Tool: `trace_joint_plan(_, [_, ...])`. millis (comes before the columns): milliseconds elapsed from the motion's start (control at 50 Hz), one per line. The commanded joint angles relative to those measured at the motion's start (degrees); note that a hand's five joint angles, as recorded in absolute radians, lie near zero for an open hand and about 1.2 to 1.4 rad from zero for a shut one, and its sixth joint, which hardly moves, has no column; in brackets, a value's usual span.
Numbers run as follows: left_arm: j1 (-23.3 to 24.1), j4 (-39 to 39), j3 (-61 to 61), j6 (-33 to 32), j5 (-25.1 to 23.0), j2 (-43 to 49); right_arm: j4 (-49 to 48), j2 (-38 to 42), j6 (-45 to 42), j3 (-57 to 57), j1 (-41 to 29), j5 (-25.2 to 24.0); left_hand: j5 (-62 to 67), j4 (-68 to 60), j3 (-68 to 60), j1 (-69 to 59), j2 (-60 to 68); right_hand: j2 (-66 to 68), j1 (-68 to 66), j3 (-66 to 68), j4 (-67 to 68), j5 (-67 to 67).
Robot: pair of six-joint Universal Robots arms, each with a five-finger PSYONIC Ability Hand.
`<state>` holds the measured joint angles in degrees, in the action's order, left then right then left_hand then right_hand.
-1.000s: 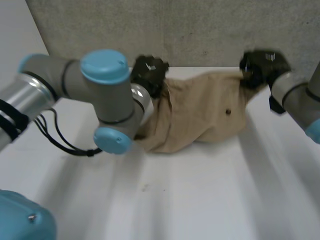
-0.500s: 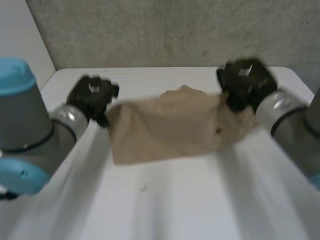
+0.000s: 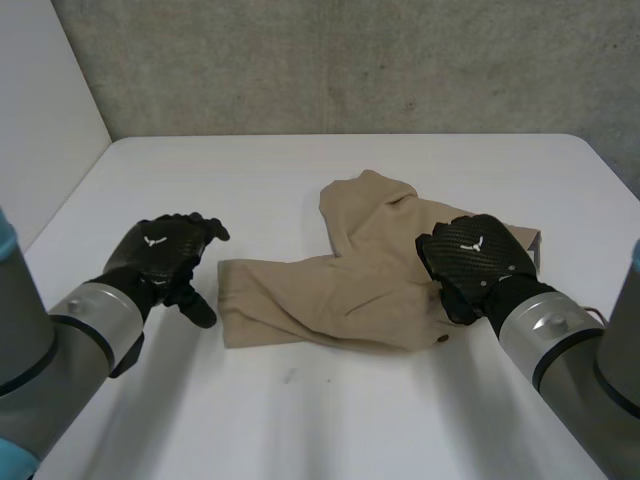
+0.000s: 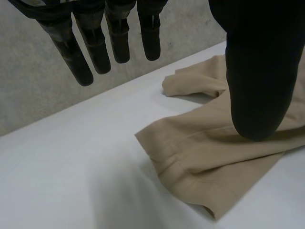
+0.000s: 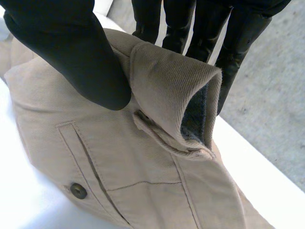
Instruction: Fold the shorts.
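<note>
shorts [image 3: 350, 290] pinched by right hand [image 3: 475, 262], left hand [image 3: 160, 255] relaxed beside.

The shorts [image 3: 370, 280] are plain sandy tan, with a dark brown button [image 5: 78, 191] and dark grey lining [image 5: 196, 112] inside the waistband. The left hand [image 3: 160, 255] and right hand [image 3: 475, 255] are black, each bearing a small white mark. White table [image 3: 300, 420]; speckled grey far wall [image 3: 350, 60].

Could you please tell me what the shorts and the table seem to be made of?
The shorts look like matte tan cotton twill: fine ribs show on the waistband. The table looks like smooth white laminate or painted board, with a soft sheen.
</note>
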<state>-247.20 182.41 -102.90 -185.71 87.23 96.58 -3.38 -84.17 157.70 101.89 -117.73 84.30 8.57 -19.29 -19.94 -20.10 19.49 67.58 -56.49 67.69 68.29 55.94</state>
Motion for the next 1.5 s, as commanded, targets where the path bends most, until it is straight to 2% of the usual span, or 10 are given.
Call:
trace_joint_plan(20, [1.1,4.4,2.3,0.1,2.9,7.3,0.4,-6.0,0.1,0.0,-0.7,-0.1,1.6,-0.9,-0.2,0.0,0.6,12.4,-23.5,12.3,11.7,14.1])
trace_joint_plan(160, [4.7,5.9,7.2,0.0,8.5,13.5,0.5,-12.4,0.0,-1.2,-0.7,-0.1,1.9,-1.2,-0.5,-0.4,1.0,12.4,-23.5,12.3,11.7,14.1])
trace_joint_plan(500, [8.4,5.9,14.7,0.0,9.1,21.2,2.2,-15.1,-0.3,-3.4,-2.1,0.0,5.3,-4.5,-3.9,-3.7,4.3,12.4,-23.5,12.3,11.7,14.1])
trace_joint_plan(740, [8.6,3.8,14.8,-0.1,8.5,20.0,3.3,-12.4,-2.1,-4.2,-1.3,-0.1,52.5,-51.8,-51.1,-51.0,51.6,12.4,-23.5,12.3,11.7,14.1])
trace_joint_plan(800, [8.1,-0.9,14.7,-0.4,8.3,15.0,5.0,-9.9,-4.5,-6.6,-1.3,0.0,61.4,-60.7,-60.0,-59.9,60.5,12.4,-23.5,12.3,11.7,14.1])
trace_joint_plan(940, [4.4,-11.6,19.7,-3.7,7.2,-2.1,11.4,-9.3,-8.1,-17.2,-0.7,0.6,61.4,-60.7,-60.1,-59.9,60.5,12.4,-23.5,12.3,11.7,14.1])
trace_joint_plan(1100, [3.5,-15.4,29.4,-6.2,1.1,-16.8,18.6,-9.6,-8.5,-34.4,0.6,1.3,61.4,-60.7,-60.1,-59.9,60.5,12.4,-23.5,12.3,11.7,14.1])
trace_joint_plan(1200, [3.4,-17.8,34.1,-6.2,0.8,-19.4,22.5,-9.0,-8.9,-41.5,2.7,1.7,61.4,-60.7,-60.1,-59.9,60.5,12.4,-23.5,12.3,11.7,14.1])
trace_joint_plan(1380, [3.3,-18.5,34.2,-6.4,1.0,-8.8,24.6,0.2,-11.5,-42.7,1.6,1.9,61.4,-60.7,-60.1,-59.9,60.5,12.4,-23.5,12.3,11.7,14.1])
trace_joint_plan(1500, [3.4,-18.3,35.5,-6.7,1.5,7.5,23.1,12.0,-10.7,-42.2,0.0,2.2,61.4,-60.7,-60.1,-59.9,60.5,12.4,-23.5,12.3,11.7,14.1])
